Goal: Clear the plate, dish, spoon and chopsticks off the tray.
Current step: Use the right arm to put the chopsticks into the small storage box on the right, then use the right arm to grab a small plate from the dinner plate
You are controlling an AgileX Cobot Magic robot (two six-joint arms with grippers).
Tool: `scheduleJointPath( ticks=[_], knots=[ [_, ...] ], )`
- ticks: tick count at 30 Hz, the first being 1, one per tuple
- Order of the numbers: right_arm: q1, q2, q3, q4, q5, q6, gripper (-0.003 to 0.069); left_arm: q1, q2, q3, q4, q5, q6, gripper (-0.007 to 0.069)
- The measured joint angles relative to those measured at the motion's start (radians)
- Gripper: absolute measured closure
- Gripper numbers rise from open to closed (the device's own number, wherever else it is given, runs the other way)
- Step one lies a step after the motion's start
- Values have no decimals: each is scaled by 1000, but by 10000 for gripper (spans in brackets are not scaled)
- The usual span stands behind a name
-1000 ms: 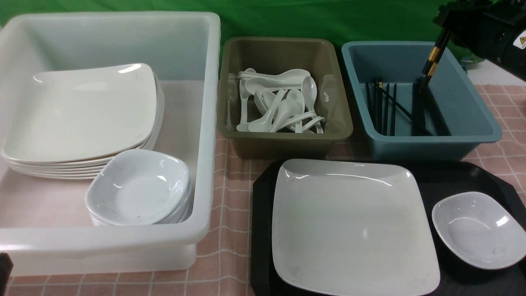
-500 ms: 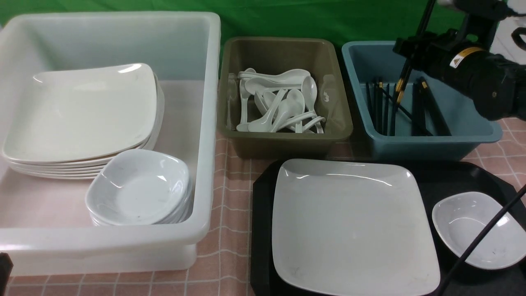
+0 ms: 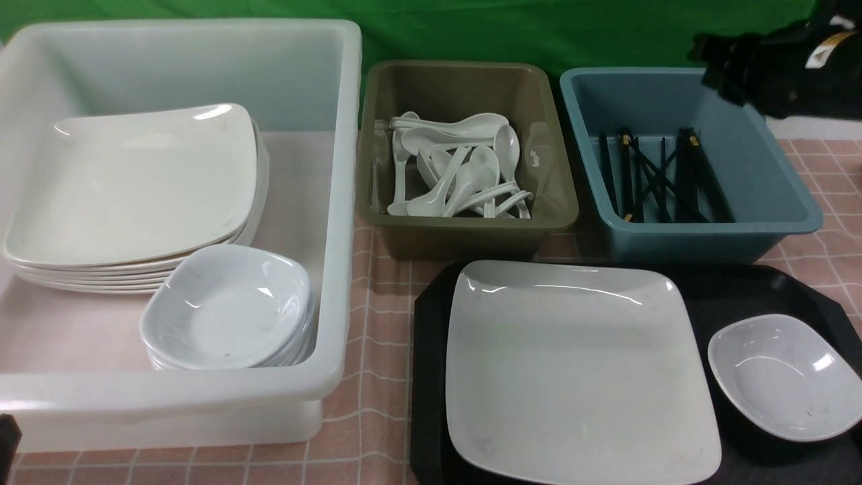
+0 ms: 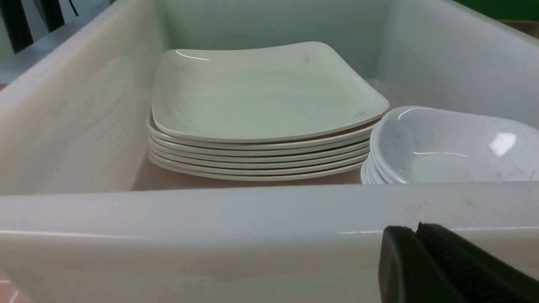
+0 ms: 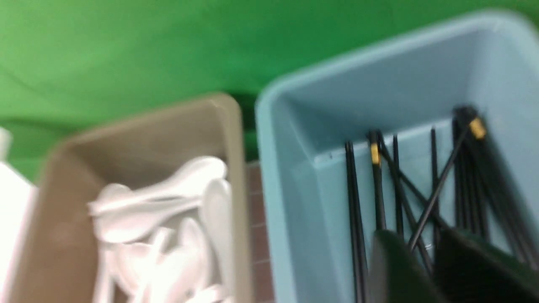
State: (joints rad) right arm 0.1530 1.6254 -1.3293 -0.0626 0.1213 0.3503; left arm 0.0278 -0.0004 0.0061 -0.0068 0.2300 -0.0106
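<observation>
Now the dish (image 3: 784,377) lies at the tray's (image 3: 427,350) right end, nearest the right hand (image 3: 710,64), its opening unclear, above the blue tub (image 3: 707,242); the left hand (image 4: 414,235) rests closed, empty.

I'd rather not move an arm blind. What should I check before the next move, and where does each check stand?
1. Chopsticks inside blue tub, off tray: ok.
2. Plate cleared from tray: not ok, it lies on it.
3. Dish cleared: not ok, beside the plate on the tray.
4. Right tool empty: cannot tell, blurred.
5. Left tool shut and empty: ok.
</observation>
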Motion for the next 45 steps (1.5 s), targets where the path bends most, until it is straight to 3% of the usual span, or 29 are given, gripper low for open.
scheduleJointPath(
  ticks=[3, 5, 9, 10, 14, 29, 45],
  knots=[
    [0, -173, -3, -1, 207, -94, 629, 0, 0, 0, 0, 0, 0, 604],
    [0, -234, -5, -2, 286, -147, 629, 0, 0, 0, 0, 0, 0, 604],
    [0, -416, -8, -3, 719, -289, 629, 0, 0, 0, 0, 0, 2, 604],
    [0, -421, -8, -3, 719, -292, 629, 0, 0, 0, 0, 0, 2, 604],
    [0, -499, -8, -4, 1006, -361, 629, 0, 0, 0, 0, 0, 2, 604],
    [0, -784, 213, 39, 1012, -429, 628, 0, 0, 0, 0, 0, 2, 604],
    [0, -1363, 552, 40, 995, -467, 617, 0, 0, 0, 1, 0, -7, 604]
  ],
)
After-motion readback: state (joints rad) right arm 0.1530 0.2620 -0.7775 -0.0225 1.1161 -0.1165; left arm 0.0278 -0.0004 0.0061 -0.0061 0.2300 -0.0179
